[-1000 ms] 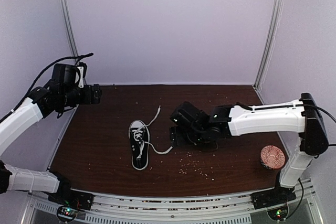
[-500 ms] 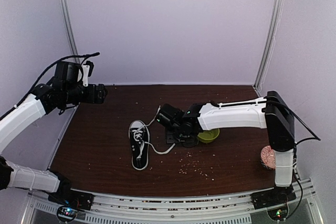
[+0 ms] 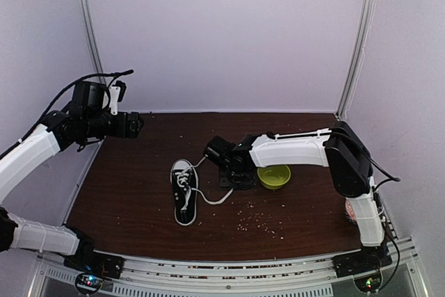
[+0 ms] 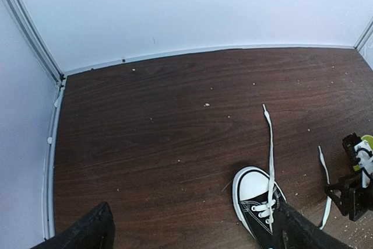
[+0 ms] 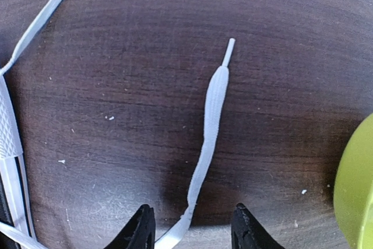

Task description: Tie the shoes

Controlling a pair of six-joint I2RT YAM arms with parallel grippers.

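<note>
**Right arm reaches the loose lace and starts to close on it**

Since a second ago the right arm swings left across the top view, uncovering a green bowl (image 3: pixel 274 176), and its jaws narrow to roughly half open. That looks like the start of the grasp on the lace. The right gripper (image 5: pixel 192 227) straddles the white lace (image 5: pixel 211 109) at the bottom of its wrist view and is not yet pinching it. The shoe (image 3: pixel 185 191) lies left of centre, toe toward the back wall. The left gripper (image 3: pixel 133 124) hangs at upper left, spread wide and empty.
</note>
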